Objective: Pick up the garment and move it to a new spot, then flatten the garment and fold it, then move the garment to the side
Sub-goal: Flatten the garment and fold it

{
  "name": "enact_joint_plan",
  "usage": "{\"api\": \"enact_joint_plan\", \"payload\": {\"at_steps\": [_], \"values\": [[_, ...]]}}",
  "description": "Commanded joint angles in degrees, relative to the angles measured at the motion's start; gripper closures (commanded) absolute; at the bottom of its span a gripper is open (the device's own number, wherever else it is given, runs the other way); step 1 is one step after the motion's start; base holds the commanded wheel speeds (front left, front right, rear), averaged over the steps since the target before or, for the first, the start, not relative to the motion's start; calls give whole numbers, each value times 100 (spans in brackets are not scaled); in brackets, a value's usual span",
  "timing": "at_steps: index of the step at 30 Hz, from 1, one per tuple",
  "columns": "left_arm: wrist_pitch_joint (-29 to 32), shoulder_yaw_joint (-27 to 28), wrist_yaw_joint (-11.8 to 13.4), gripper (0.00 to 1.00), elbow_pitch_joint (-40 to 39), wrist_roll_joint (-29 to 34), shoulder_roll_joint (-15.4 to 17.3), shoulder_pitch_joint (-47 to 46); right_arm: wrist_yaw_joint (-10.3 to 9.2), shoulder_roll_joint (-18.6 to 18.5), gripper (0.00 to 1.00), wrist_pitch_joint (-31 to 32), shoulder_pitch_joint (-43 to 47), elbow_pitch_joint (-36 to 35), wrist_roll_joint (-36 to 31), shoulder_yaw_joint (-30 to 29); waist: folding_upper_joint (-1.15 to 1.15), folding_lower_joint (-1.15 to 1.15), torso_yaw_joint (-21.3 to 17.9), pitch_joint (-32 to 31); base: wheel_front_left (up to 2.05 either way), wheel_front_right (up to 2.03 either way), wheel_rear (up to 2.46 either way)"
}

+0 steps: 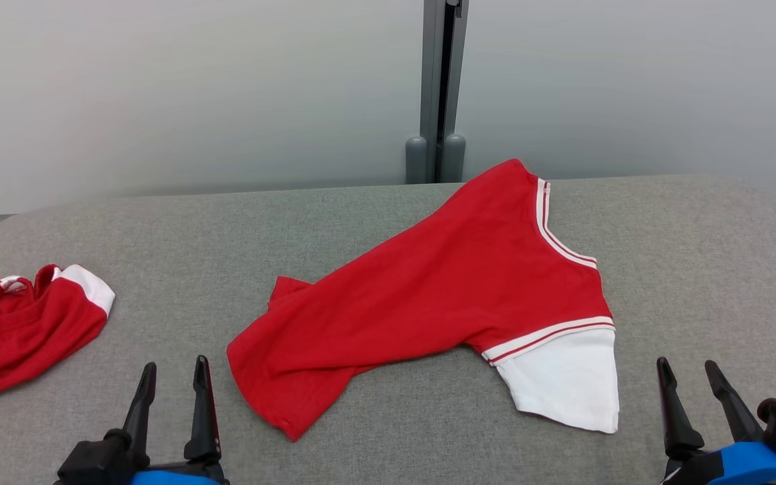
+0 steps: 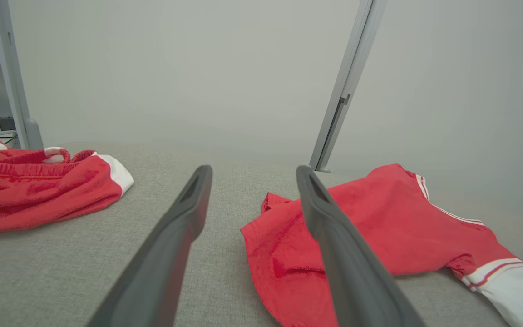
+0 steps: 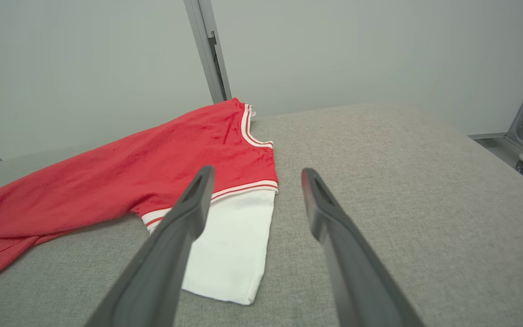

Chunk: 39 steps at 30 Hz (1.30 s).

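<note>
Grey fabric table (image 1: 361,222) | red shirt (image 1: 428,296) spread mid-table | second red garment (image 1: 17,330) at left edge | pale wall (image 1: 192,87), metal post (image 1: 438,87) behind | left gripper (image 1: 176,364), right gripper (image 1: 686,364) released, empty

Head camera looks down on the red white-sleeved fabric shirt (image 1: 428,296); both wrist cameras share it, low and close, from its hem and sleeve ends.

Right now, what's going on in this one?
Nothing is being held. The left gripper and right gripper hover open at the near edge of the table, clear of the cloth. A red shirt lies mid-table, seemingly folded lengthwise, its white sleeve toward the right gripper. A second red garment sits bunched at the table's left end.
</note>
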Motion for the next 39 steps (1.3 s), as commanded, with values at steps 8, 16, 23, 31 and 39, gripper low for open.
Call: {"api": "enact_joint_plan", "payload": {"at_steps": [8,16,23,31,39], "values": [[-24,148,-159,0,137,321,3,342,3,-8,0,17,127,77,52,-41,0,1,41,-90,0,0,0],[-25,251,-215,0,43,454,-72,362,2,-8,0,-50,135,68,68,71,0,1,134,-107,0,0,0],[52,122,-242,0,227,419,-161,299,2,-8,0,40,81,121,55,120,0,1,95,-67,0,0,0],[784,-288,-270,0,849,248,-316,-51,2,-14,0,792,-211,607,4,41,0,1,78,28,0,0,0],[1459,-615,-140,0,1764,-190,-455,-709,3,-11,0,935,-939,1708,181,-65,0,1,82,313,0,0,0]]}}
